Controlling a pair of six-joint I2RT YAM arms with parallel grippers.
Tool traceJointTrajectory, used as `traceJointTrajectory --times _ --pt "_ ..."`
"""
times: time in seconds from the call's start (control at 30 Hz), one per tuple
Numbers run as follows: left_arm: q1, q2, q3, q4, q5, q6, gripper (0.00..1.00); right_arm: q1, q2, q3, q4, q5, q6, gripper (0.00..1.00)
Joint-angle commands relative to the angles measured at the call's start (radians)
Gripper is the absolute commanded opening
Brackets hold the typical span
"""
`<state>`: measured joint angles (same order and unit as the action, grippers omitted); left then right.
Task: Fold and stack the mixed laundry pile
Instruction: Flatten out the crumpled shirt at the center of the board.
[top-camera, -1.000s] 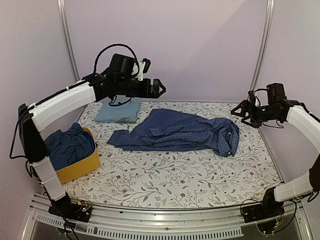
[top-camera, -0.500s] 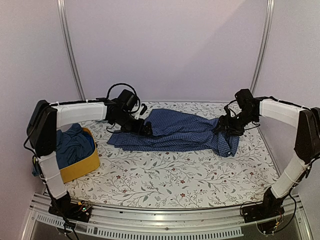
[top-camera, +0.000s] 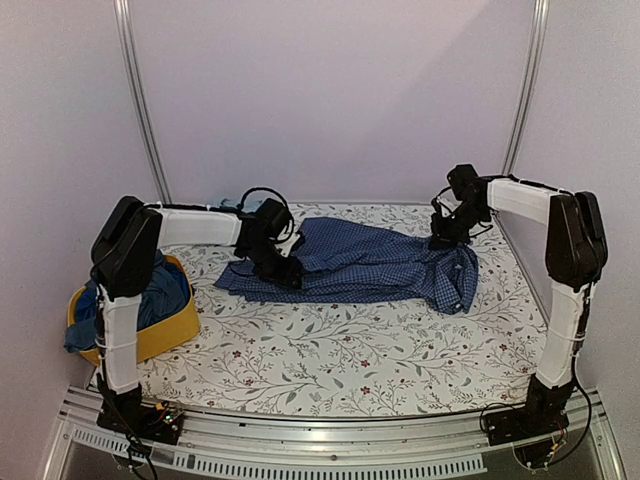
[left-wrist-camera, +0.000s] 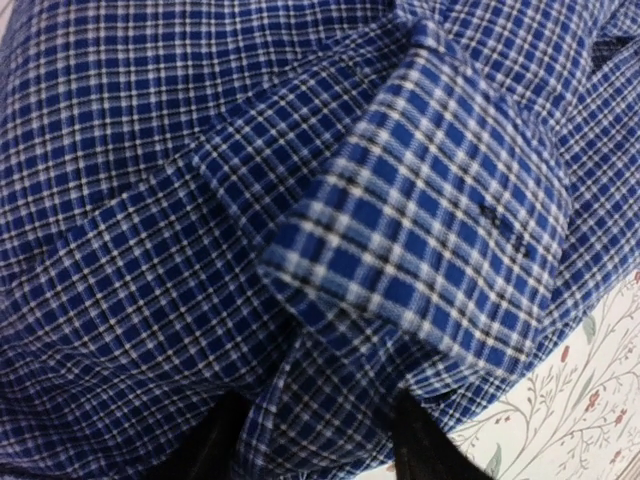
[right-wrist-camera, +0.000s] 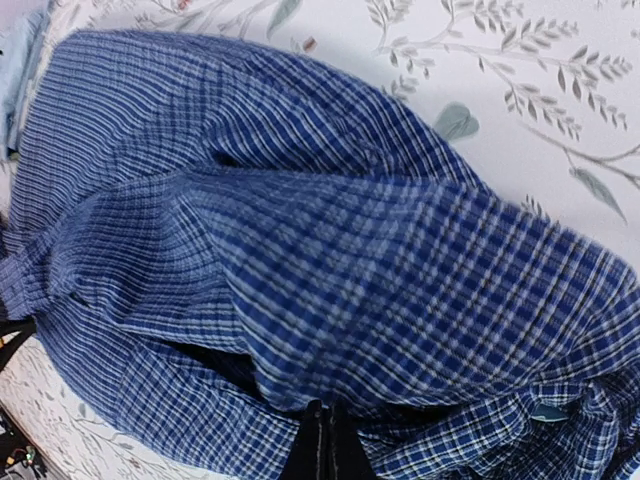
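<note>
The navy-and-white checked shirt (top-camera: 370, 265) lies crumpled across the far half of the table. My left gripper (top-camera: 290, 275) is pressed down on its left part. In the left wrist view the two dark fingers (left-wrist-camera: 420, 445) stand apart with a fold of checked cloth (left-wrist-camera: 300, 200) between them. My right gripper (top-camera: 440, 238) is at the shirt's far right edge. Its jaws are together (right-wrist-camera: 325, 430), and checked cloth (right-wrist-camera: 300, 230) is pinched and tented at the tips. A sliver of the light blue T-shirt (right-wrist-camera: 18, 70) shows beyond the shirt.
A yellow fabric basket (top-camera: 165, 335) at the left holds dark blue clothes (top-camera: 160, 290). The floral table cover (top-camera: 350, 360) spreads in front of the shirt. Metal uprights (top-camera: 140, 100) and pale walls close in the back and sides.
Both arms came down from above onto the checked shirt, the left one moving from over the T-shirt. The right jaws have shut on the cloth and the left jaws have narrowed.
</note>
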<state>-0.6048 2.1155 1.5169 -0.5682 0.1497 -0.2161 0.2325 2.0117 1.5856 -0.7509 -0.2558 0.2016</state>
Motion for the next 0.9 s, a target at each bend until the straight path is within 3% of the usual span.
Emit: traceJointTrajectory --times 0.0,0.03,0.1,0.2,0.3,0.43,0.47,0.53,0.63,0.73,0.87 --pt "0.047 -0.051 -0.029 -0.008 0.046 0.022 0.3 -0.004 -0.027 0.158 -0.046 -0.071 -0.037 0.0" --pt "0.049 -0.089 -0.056 0.002 0.046 0.024 0.15 -0.005 -0.045 0.173 -0.051 -0.089 -0.037 0.0" --pt "0.048 -0.198 -0.116 0.023 0.043 0.026 0.0 -0.005 -0.113 0.157 -0.036 -0.14 -0.03 0.0" --pt "0.035 -0.349 -0.224 0.071 0.075 0.03 0.0 -0.005 -0.256 0.041 -0.028 -0.196 0.001 0.0" --pt "-0.006 -0.484 -0.34 0.089 0.09 0.043 0.0 -0.005 -0.436 -0.176 0.003 -0.226 0.059 0.0" --pt "-0.168 -0.629 -0.451 0.042 0.135 0.136 0.0 -0.021 -0.61 -0.391 0.006 -0.206 0.112 0.03" --pt "-0.25 -0.656 -0.473 0.026 0.12 0.153 0.0 -0.028 -0.632 -0.425 0.01 -0.209 0.118 0.19" --pt "-0.35 -0.682 -0.502 -0.025 0.098 0.168 0.0 -0.034 -0.643 -0.463 0.021 -0.221 0.123 0.39" --pt "-0.488 -0.675 -0.531 -0.097 0.014 0.181 0.0 -0.035 -0.615 -0.474 0.051 -0.207 0.118 0.58" --pt "-0.594 -0.622 -0.547 -0.138 -0.11 0.197 0.0 -0.035 -0.534 -0.43 0.063 -0.168 0.1 0.64" --pt "-0.617 -0.549 -0.53 -0.13 -0.187 0.194 0.01 -0.036 -0.364 -0.306 0.064 -0.151 0.086 0.67"
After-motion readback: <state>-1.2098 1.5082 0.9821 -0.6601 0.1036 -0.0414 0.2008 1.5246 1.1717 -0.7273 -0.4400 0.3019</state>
